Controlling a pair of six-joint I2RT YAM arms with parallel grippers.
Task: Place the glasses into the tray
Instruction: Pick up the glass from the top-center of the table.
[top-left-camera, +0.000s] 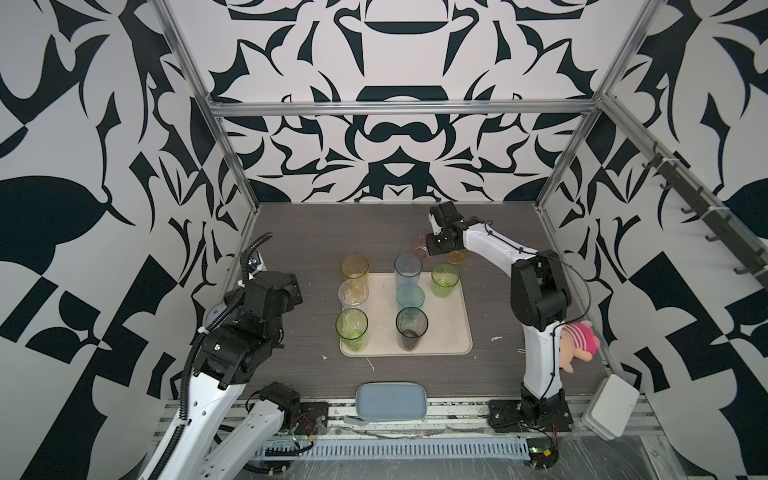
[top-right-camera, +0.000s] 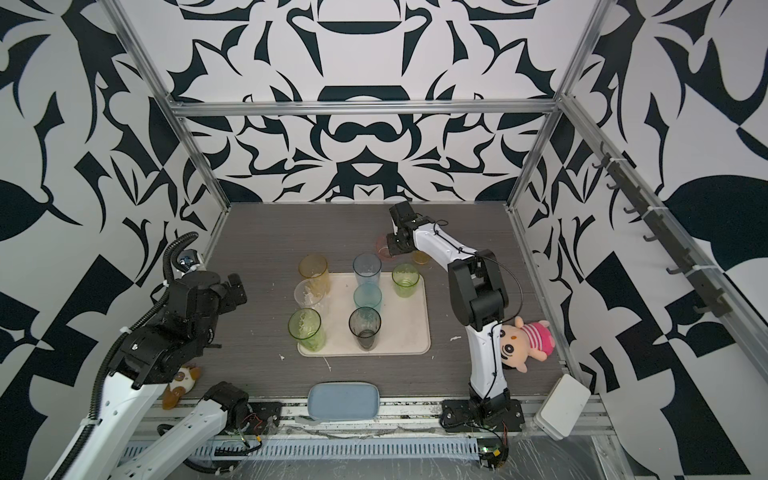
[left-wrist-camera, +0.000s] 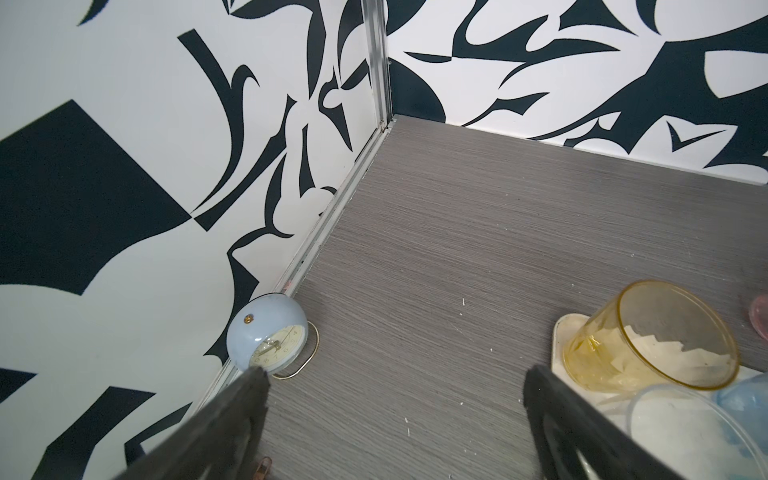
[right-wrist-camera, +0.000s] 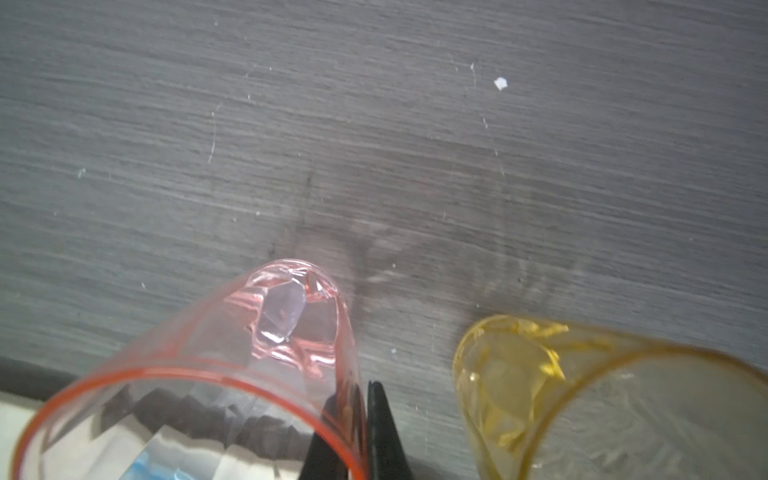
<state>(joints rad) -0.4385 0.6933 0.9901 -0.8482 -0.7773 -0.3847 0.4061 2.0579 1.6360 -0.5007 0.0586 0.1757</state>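
The cream tray holds a blue, teal, smoky grey and short green glass. Along its left side stand a yellow, colourless and tall green glass. Behind the tray, on the table, are a pink glass and an amber one. My right gripper is shut on the pink glass wall, one finger inside and one outside. The amber glass stands just beside it. My left gripper hangs open over bare table left of the tray, near the yellow glass.
A blue-grey pad lies at the front edge. A pink plush doll sits by the right arm's base, and a white box at the front right corner. A blue alarm clock leans against the left wall. A small plush lies under the left arm.
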